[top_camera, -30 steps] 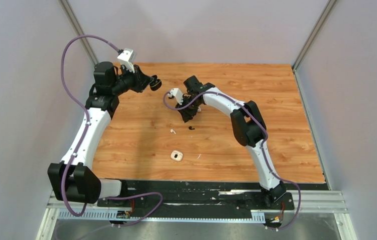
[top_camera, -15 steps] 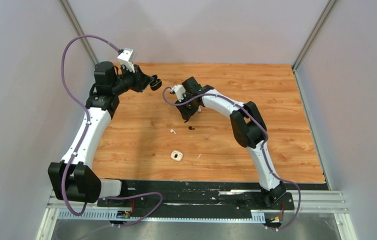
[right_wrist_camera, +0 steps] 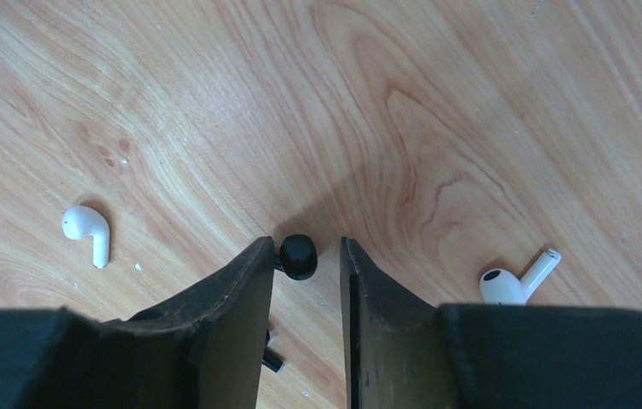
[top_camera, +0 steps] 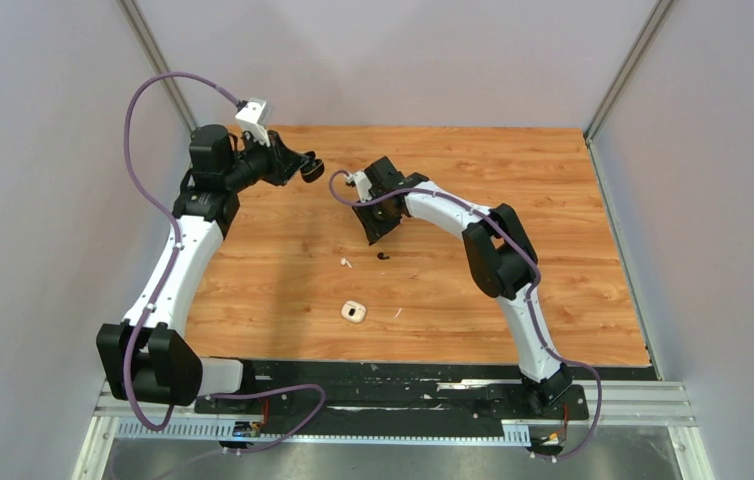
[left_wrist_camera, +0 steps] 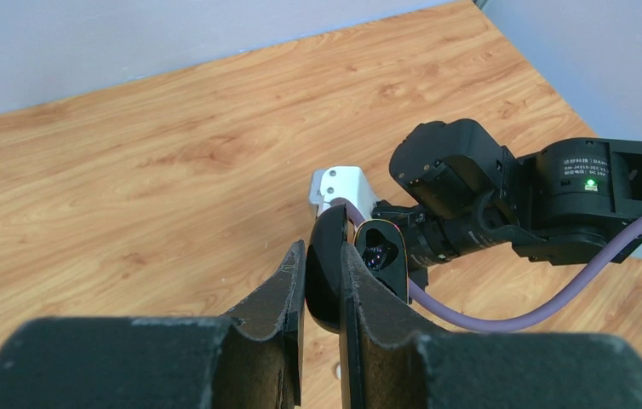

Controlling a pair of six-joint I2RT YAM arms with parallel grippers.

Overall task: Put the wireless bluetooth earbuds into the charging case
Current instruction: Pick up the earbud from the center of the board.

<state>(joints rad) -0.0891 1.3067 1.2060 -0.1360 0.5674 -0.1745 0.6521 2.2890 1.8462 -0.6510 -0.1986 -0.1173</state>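
Since a second ago: the right wrist has turned a little and its claw has settled over the same patch of wood. The left arm, the buds and the cases have not shifted.

Black earbud [right_wrist_camera: 298,256]: lies on the tabletop [right_wrist_camera: 437,102]. Its small rounded head shows in the gap at the tips of the right claw [right_wrist_camera: 303,249]. It sits off centre, close against the picture-left finger, with clear space on the other side. The stem is mostly hidden. A black sliver lower in the gap may be part of it, which would put the long axis along the fingers, toward the camera; cannot confirm.

Right claw: narrowly parted, gripping nothing, straddling the bud from above. Judgement: the closing line crosses the head, but a thing this smooth and round may slip out unless centred first.

Left claw [left_wrist_camera: 322,256]: clamped on the black charging case [left_wrist_camera: 381,258], held on edge in the air. The lid is swung open and the glossy cavity faces the right arm. It is well apart from the bud, so the right arm is much the nearer.

Outward: one white earbud [right_wrist_camera: 88,232] at picture-left and another white earbud [right_wrist_camera: 518,279] at picture-right, both hard smooth plastic, stemmed, and apart from the claw. White charging case [top_camera: 354,312]: pebble-shaped, open, toward the near edge of the wood-grain laminate.
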